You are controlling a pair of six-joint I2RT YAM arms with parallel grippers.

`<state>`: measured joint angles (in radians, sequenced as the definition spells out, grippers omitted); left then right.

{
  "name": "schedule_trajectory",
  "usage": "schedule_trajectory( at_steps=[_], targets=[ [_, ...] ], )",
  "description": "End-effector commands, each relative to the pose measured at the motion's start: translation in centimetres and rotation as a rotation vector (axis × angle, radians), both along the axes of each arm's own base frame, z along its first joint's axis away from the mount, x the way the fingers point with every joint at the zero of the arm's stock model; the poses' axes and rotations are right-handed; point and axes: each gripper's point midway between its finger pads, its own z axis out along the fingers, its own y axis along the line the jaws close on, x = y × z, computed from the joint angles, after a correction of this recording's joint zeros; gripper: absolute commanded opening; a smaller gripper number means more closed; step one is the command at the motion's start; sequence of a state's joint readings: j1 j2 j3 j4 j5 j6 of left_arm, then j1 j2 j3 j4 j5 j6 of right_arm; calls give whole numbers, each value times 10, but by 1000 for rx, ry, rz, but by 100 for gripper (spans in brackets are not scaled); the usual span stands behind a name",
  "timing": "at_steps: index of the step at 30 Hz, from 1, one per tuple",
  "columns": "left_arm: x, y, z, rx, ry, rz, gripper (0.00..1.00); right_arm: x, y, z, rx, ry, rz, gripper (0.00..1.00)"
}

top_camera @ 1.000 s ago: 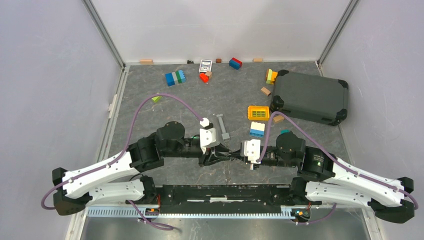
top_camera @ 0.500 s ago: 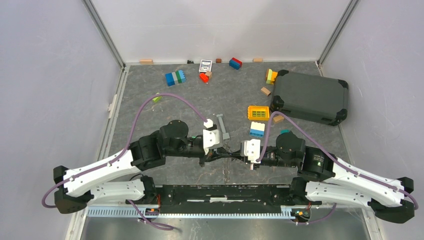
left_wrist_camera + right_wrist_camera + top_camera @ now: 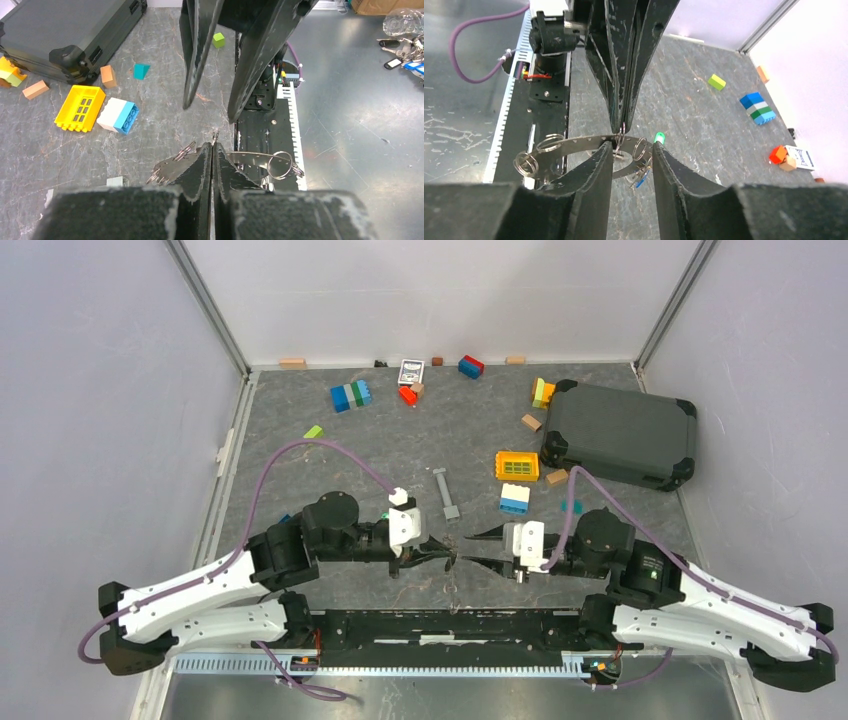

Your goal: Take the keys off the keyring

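Note:
The keyring (image 3: pixel 642 148) is a small silver wire ring on a flat curved silver band (image 3: pixel 574 145) that carries several such rings. Thin keys (image 3: pixel 642 175) dangle from it. My left gripper (image 3: pixel 212 147) is shut on a small ring at the band's top edge and holds the whole bunch well above the table near the front rail. My right gripper (image 3: pixel 632 145) is open, its fingers either side of the band and touching nothing. In the top view the left gripper (image 3: pixel 450 560) and right gripper (image 3: pixel 466 549) face each other tip to tip.
A grey metal bar (image 3: pixel 446 493) lies just behind the grippers. A yellow grid block (image 3: pixel 517 465) and a white-and-blue brick (image 3: pixel 515 500) lie to the right of it. A dark case (image 3: pixel 620 433) fills the back right. Loose bricks (image 3: pixel 350 396) line the back wall. The black base rail (image 3: pixel 450 625) runs below.
My right gripper has opened, let go of the bunch and drawn back to the right. The left arm has shifted slightly left and toward the rail, now holding the bunch.

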<state>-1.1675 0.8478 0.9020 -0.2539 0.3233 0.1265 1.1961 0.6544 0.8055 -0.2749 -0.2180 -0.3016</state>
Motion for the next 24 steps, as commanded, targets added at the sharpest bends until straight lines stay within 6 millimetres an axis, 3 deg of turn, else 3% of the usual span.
schedule_trajectory(
  at_steps=[1,4,14,24],
  targets=[
    [1,-2,25,-130,-27,11,2,-6,0,20,89,-25,30,41],
    [0,-2,25,-151,-23,8,2,-9,-1,21,108,-26,38,38],
    [-6,-1,32,-197,-18,-16,2,-10,4,10,116,-3,49,12],
    [-11,-1,36,-236,-14,-40,2,-11,11,0,116,20,66,10]
  ],
)
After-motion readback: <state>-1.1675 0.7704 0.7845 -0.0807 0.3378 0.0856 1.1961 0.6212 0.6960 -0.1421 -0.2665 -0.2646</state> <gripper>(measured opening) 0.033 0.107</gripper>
